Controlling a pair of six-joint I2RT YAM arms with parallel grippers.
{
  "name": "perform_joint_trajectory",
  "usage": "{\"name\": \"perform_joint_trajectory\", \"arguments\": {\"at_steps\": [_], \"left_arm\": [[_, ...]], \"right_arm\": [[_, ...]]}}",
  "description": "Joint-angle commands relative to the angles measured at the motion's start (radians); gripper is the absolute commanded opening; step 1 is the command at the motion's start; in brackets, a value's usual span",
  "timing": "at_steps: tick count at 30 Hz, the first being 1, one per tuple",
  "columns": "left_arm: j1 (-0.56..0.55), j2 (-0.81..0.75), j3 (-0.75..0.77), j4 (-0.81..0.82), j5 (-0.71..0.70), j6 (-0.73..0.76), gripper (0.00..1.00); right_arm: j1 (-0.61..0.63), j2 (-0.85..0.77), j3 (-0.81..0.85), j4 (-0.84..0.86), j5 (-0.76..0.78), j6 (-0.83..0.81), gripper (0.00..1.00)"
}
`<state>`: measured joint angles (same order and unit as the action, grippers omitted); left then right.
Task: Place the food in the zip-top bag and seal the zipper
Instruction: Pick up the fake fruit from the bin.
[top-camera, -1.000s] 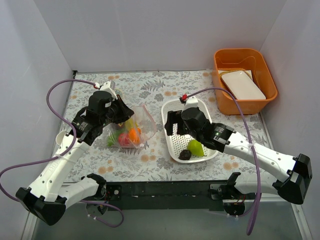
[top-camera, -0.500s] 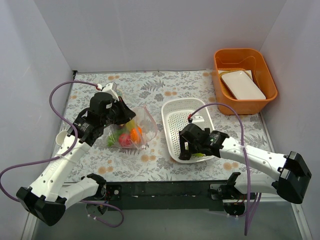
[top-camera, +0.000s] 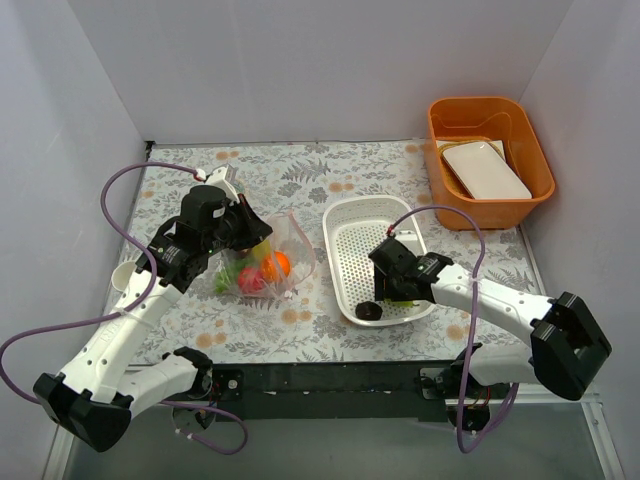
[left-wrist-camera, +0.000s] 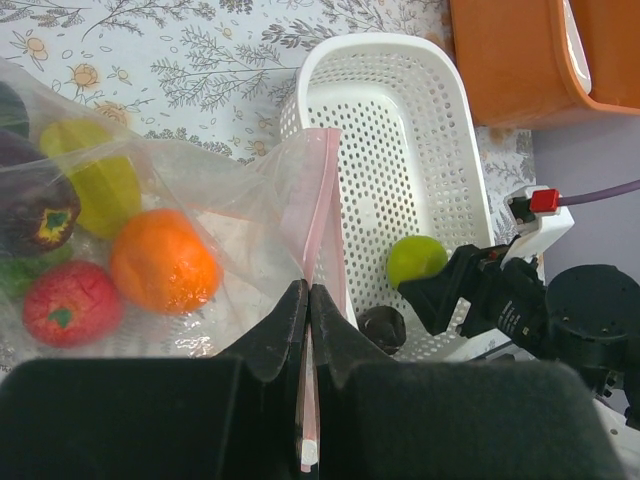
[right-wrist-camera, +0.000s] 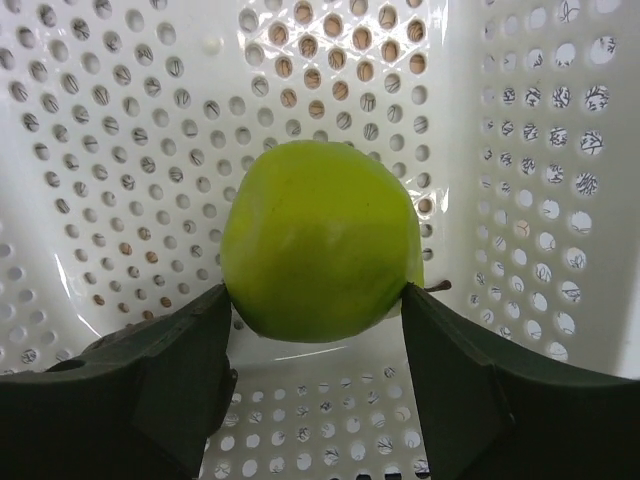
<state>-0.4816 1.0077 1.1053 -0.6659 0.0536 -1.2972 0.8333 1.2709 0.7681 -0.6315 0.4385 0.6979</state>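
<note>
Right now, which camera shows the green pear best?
The right wrist view: the green pear fills the middle, big and sharp, between the fingers of the right gripper, in the white basket. The left wrist view shows it small in the basket. The top view hides nearly all of it under the right arm.

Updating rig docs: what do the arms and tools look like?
Left arm and right arm: white links, black joints and bases, a purple cable looping along each. Left tool and right tool: black wedge fingers. White connector with red tab on right wrist.
</note>
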Motion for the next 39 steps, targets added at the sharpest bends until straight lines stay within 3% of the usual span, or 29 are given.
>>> {"name": "perform_joint_trajectory", "arguments": {"at_steps": [1, 2, 7, 10, 14, 17, 28, 39], "left_arm": [[-0.005, -0.018, -0.002, 0.005, 0.012, 0.016, 0.0], [-0.005, -0.02, -0.002, 0.005, 0.012, 0.016, 0.0], [-0.005, -0.02, -0.001, 0.003, 0.008, 0.016, 0.0], [-0.005, -0.018, -0.001, 0.005, 0.006, 0.016, 0.0], [-0.005, -0.017, 0.004, -0.001, 0.008, 0.019, 0.0], [-0.005, -0.02, 0.004, -0.006, 0.0, 0.022, 0.0], [-0.005, -0.017, -0.002, 0.003, 0.005, 0.019, 0.0], [-0.005, -0.029, -0.002, -0.014, -0.015, 0.016, 0.0]], "right_arm": [[-0.04, -0.001, -0.006, 0.098, -0.043, -0.055, 0.69], [-0.049, -0.001, -0.006, 0.108, -0.056, -0.058, 0.65], [-0.1, 0.01, -0.001, 0.174, -0.103, -0.069, 0.63], [-0.115, 0.033, 0.013, 0.199, -0.136, -0.069, 0.67], [-0.115, 0.073, 0.049, 0.199, -0.158, -0.077, 0.82], [-0.115, 0.065, 0.063, 0.191, -0.152, -0.103, 0.87], [-0.115, 0.033, 0.074, 0.262, -0.101, -0.308, 0.92], [-0.123, 0.151, 0.063, 0.322, -0.155, -0.373, 0.91]]}}
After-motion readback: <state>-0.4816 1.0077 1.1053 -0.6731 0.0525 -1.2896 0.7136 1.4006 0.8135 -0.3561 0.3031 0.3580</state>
